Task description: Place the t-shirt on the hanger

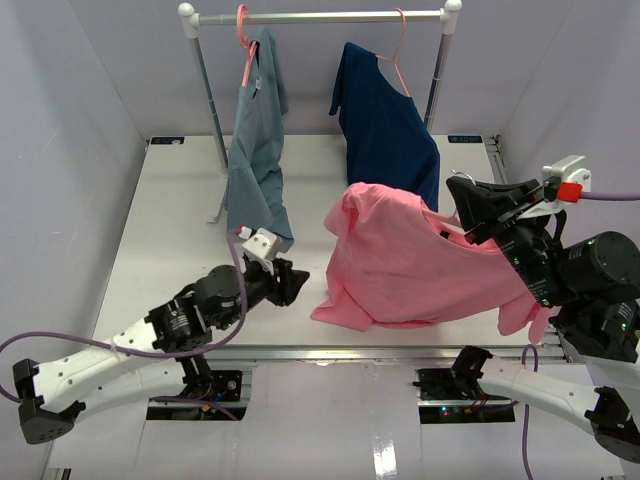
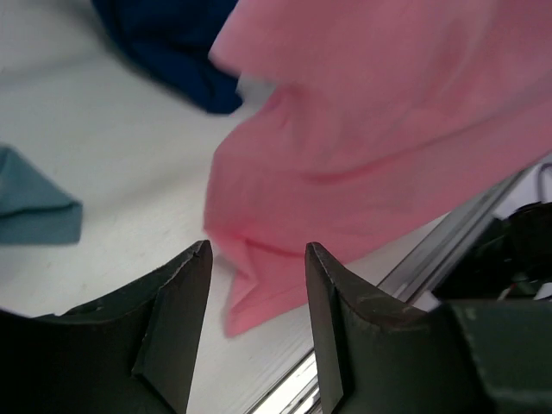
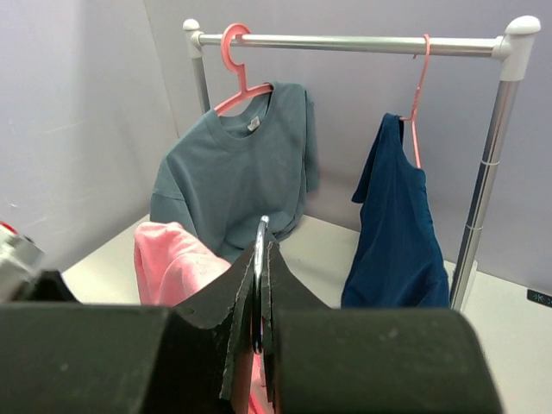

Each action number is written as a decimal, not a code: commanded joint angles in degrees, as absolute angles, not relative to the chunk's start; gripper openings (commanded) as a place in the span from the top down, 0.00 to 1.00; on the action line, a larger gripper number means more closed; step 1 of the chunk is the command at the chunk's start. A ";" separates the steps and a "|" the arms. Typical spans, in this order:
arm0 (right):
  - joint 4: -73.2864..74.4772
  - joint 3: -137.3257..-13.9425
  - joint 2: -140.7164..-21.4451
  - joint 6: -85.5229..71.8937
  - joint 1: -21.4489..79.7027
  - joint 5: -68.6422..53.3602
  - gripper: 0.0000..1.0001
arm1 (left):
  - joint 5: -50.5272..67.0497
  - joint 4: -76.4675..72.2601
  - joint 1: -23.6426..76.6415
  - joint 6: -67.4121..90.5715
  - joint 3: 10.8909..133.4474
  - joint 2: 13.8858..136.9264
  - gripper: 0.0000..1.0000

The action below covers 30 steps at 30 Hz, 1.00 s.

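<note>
Pale lilac walls (image 1: 60,100), white table (image 1: 170,230), metal clothes rail (image 1: 320,17) at back

Left tool (image 2: 257,259) low, jaws apart, right tool (image 3: 261,259) raised (jaws pinched shut).

Bright, even, diffuse overhead light, only faint soft shadows on the matte white table (image 1: 170,240), a glare streak on the glossy white front panel (image 1: 385,450), salmon-pink cotton t-shirt (image 2: 388,129) blurred in the left wrist view.
</note>
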<state>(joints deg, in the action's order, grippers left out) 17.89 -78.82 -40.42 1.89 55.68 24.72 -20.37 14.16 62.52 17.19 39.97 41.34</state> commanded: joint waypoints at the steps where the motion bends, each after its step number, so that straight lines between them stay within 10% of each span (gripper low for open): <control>1: 12.50 -76.74 -40.71 1.15 55.83 23.36 0.92 | -9.59 11.21 62.49 15.50 47.13 42.15 0.42; 16: 9.98 -70.29 -38.81 -1.96 55.81 19.93 0.92 | -14.41 11.82 62.49 12.66 55.95 54.16 0.41; 18: 9.59 -69.69 -38.40 -2.29 55.81 19.51 0.92 | -17.34 13.82 62.40 12.55 56.53 54.85 0.49; 22: 11.30 -69.09 -37.45 -2.46 55.81 20.36 0.92 | -24.43 17.77 62.40 11.44 58.07 53.99 0.99; 30: 15.28 -69.01 -34.86 -0.72 55.81 23.32 0.92 | -38.46 26.15 62.40 8.24 64.45 49.75 1.00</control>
